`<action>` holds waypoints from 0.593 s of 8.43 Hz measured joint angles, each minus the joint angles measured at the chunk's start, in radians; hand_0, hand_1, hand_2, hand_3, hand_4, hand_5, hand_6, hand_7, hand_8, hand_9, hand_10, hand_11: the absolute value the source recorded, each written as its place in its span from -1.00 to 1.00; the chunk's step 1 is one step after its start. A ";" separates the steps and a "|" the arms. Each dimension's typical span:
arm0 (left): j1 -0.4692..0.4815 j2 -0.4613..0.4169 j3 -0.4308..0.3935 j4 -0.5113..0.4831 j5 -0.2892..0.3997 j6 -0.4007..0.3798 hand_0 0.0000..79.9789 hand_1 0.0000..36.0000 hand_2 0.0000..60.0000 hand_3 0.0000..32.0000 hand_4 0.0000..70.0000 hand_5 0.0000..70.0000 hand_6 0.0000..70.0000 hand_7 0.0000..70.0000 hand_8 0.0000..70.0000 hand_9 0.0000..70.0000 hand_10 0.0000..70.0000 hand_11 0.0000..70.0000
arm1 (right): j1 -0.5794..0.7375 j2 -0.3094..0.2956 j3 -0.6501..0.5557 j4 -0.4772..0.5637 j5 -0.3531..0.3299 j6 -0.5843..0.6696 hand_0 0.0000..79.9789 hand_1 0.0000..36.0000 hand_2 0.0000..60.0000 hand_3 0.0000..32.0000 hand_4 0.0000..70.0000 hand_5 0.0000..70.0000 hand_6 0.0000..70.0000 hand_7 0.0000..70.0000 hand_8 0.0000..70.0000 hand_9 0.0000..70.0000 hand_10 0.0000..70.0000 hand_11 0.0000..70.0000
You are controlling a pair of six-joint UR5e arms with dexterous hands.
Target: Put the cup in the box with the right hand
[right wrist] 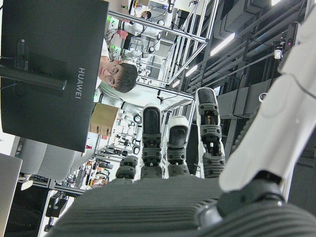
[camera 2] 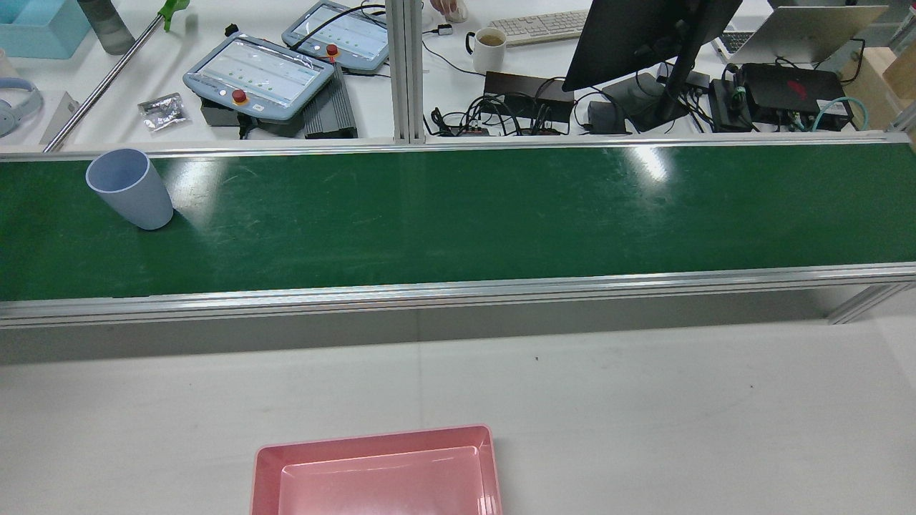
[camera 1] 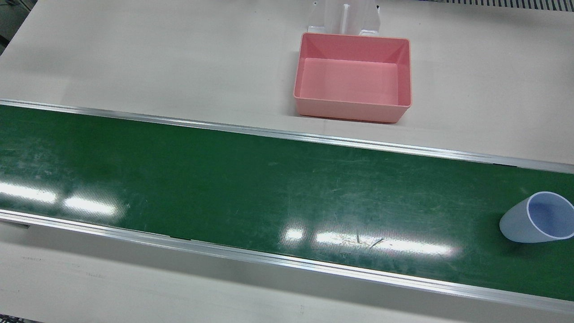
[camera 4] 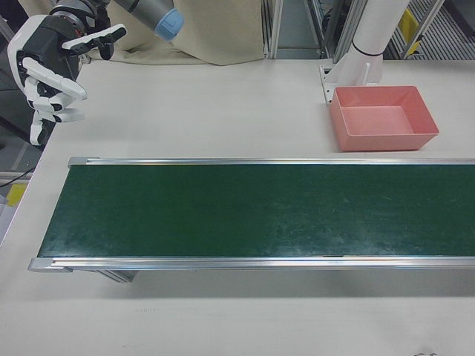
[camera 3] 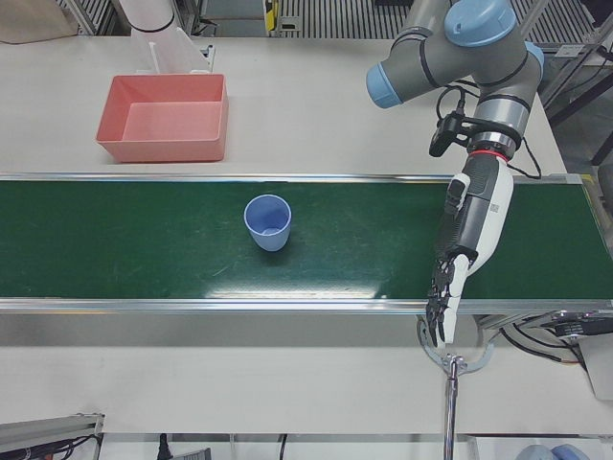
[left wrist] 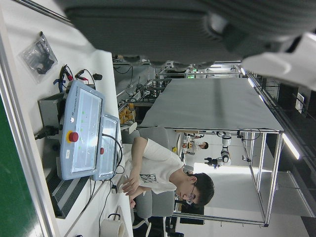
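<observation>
- The pale blue cup stands upright on the green conveyor belt, mouth up, on the half before the robot's left arm (in the front view it sits at the view's right edge).
- The pink box rests on the white desk on the robot's side of the belt, well apart from the cup, just in front of a white pedestal base.
- The right hand hangs in the air off the far end of the belt, well apart from the cup; its fingers are loosely curled and spread, holding nothing.
- The left hand points nearly level out over the belt's operator-side rail, its fingers straight and loosely apart, also holding nothing.
- Across the belt lie two teach pendants, a monitor and a white mug.
</observation>
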 measured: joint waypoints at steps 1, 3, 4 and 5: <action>0.000 0.000 0.000 0.000 0.000 0.000 -1.00 -1.00 -1.00 -1.00 -1.00 -1.00 -1.00 -1.00 -1.00 -1.00 -1.00 -1.00 | -0.001 0.000 0.017 -0.001 0.000 0.000 0.27 -0.90 -1.00 -1.00 -0.13 -0.86 -0.31 1.00 -0.32 0.36 -0.85 -0.75; 0.000 0.000 0.000 0.001 0.000 0.000 -1.00 -1.00 -1.00 -1.00 -1.00 -1.00 -1.00 -1.00 -1.00 -1.00 -1.00 -1.00 | -0.040 0.004 0.047 -0.007 0.005 -0.023 0.27 -0.93 -1.00 -1.00 0.01 -0.86 -0.24 1.00 -0.27 0.41 -0.82 -0.72; 0.000 0.000 -0.001 0.001 0.000 0.000 -1.00 -1.00 -1.00 -1.00 -1.00 -1.00 -1.00 -1.00 -1.00 -1.00 -1.00 -1.00 | -0.074 0.014 0.051 -0.018 0.020 -0.047 0.26 -0.95 -1.00 -1.00 0.02 -0.86 -0.23 1.00 -0.25 0.42 -0.82 -0.72; 0.000 0.000 -0.001 0.001 0.000 0.000 -1.00 -1.00 -1.00 -1.00 -1.00 -1.00 -1.00 -1.00 -1.00 -1.00 -1.00 -1.00 | -0.129 0.039 0.052 -0.043 0.060 -0.061 0.26 -0.95 -1.00 -1.00 0.04 -0.87 -0.22 1.00 -0.25 0.42 -0.83 -0.74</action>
